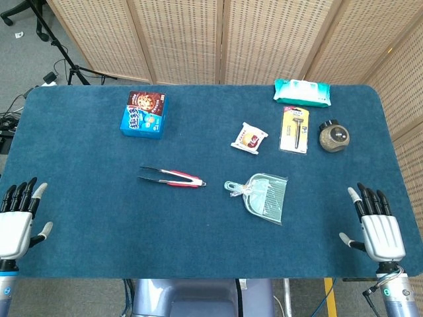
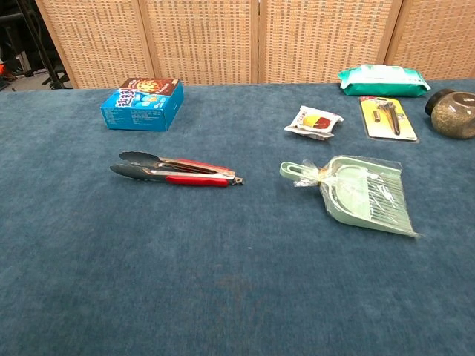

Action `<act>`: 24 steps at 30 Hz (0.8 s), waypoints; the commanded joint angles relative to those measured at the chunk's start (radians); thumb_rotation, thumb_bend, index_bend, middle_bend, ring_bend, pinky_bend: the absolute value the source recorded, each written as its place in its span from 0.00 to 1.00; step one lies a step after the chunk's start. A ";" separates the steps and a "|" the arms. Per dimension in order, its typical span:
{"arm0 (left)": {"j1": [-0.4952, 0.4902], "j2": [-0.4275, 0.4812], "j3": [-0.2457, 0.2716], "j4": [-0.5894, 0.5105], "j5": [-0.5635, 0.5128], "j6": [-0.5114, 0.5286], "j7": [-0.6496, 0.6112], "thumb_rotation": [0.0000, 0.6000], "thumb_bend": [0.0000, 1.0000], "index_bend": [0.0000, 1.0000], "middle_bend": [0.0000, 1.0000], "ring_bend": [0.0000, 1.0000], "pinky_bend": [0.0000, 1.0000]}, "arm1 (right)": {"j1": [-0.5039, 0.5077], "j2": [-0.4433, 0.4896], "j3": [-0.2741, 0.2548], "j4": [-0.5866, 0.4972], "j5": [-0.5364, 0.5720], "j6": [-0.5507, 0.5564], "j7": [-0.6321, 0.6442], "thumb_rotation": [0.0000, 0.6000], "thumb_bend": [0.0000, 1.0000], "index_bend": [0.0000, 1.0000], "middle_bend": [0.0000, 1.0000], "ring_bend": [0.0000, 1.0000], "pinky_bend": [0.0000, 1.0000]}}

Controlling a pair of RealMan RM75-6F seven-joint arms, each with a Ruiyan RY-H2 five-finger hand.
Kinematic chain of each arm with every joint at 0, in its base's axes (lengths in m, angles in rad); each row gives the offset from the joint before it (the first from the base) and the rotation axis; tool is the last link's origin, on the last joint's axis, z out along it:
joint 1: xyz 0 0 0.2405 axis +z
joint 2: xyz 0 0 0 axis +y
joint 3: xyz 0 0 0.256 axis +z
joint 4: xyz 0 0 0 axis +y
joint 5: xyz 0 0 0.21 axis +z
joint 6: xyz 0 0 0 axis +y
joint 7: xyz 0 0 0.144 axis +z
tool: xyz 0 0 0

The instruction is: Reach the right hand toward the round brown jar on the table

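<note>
The blue counter (image 1: 79,152) carried everything. The right hand (image 1: 379,228) lay at its near right edge, fingers (image 1: 369,199) spread and empty, well short of the round brown jar (image 1: 334,137) beside the razor pack (image 1: 295,129). The left hand (image 1: 16,222) rested likewise, fingers apart.

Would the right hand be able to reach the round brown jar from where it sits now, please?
Probably yes. The right hand lies open at the table's near right edge, and the round brown jar stands further back on that side, with only bare blue cloth between; the razor pack lies beside it.
</note>
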 commanded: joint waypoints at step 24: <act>-0.025 -0.013 -0.021 0.037 -0.049 -0.054 -0.036 1.00 0.27 0.00 0.00 0.00 0.00 | 0.523 -0.090 0.337 0.176 0.618 -0.514 -0.483 1.00 0.50 0.00 0.76 0.75 0.60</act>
